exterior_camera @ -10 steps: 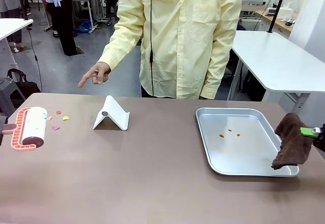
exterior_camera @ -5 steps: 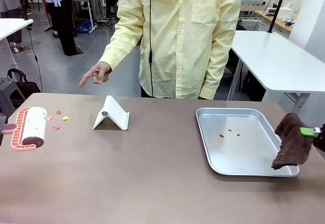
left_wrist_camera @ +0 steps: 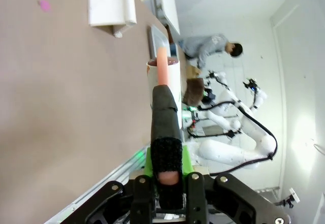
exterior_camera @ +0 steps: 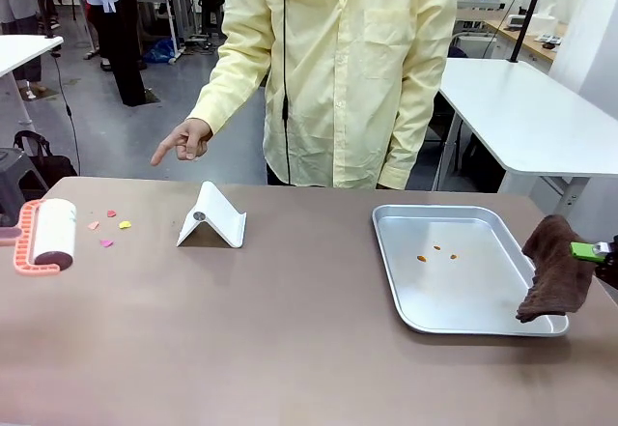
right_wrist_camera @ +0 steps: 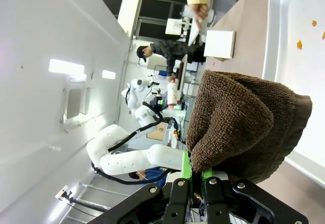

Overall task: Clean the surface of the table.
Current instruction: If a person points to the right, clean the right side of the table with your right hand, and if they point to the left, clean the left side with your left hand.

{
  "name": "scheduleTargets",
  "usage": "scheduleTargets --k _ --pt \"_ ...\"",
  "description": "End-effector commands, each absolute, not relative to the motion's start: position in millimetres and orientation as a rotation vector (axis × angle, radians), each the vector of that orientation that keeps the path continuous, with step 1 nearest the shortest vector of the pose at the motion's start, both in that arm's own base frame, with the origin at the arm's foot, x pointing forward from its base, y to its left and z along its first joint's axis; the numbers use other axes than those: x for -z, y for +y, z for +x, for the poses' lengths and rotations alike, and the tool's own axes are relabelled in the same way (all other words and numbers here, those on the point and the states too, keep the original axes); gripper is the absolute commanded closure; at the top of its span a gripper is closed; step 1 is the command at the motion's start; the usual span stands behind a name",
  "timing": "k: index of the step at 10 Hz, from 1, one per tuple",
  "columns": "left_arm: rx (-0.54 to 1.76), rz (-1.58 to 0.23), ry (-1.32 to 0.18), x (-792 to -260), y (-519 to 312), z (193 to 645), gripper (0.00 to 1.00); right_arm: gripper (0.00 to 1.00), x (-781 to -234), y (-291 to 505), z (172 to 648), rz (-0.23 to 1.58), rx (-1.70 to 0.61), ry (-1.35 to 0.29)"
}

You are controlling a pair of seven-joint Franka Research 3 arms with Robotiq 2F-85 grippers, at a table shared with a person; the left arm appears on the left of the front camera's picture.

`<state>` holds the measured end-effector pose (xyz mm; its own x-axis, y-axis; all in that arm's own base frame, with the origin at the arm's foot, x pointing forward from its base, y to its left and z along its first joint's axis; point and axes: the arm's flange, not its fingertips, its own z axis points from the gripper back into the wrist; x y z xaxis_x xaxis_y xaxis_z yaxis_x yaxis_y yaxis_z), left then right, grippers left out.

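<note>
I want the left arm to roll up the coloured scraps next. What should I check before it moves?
1. Hold on the roller: left gripper shut on its handle, ok.
2. Target: scraps lie bare on the table beside the roller, ok.
3. Person's hand: raised, clear of the scraps, ok.
4. Path: stand apart from the scraps, ok.
5. Other arm: right gripper shut on cloth by the tray, far off, ok.
6. Roller touching the table: no, it is held above it.
</note>
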<state>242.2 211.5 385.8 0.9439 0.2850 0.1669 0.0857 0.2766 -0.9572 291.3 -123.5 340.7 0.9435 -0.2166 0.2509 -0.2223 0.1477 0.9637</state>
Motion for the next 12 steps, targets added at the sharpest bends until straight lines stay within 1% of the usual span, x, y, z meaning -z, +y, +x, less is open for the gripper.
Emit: scheduleTargets --k 1,4,5,7,9,12 --pt "-0.249 -1.217 -0.356 -411 235 262 0.78 1.00 -345 -121 295 1.443 0.004 -0.383" --pt "-0.373 -1.128 -0.315 -420 271 306 0.78 1.00 -345 -121 295 1.443 0.004 -0.383" --pt "-0.411 -1.064 -0.350 -420 281 323 0.78 1.00 -345 -121 295 1.443 0.004 -0.383" --pt "-0.478 -0.994 -0.325 -408 287 350 0.78 1.00 -345 -121 295 1.443 0.004 -0.383" --pt "-0.509 -0.971 -0.277 -395 287 371 0.78 1.00 -345 -121 295 1.443 0.004 -0.383" --pt "-0.542 -0.934 -0.224 -375 287 391 0.78 1.00 -345 -121 295 1.443 0.004 -0.383"
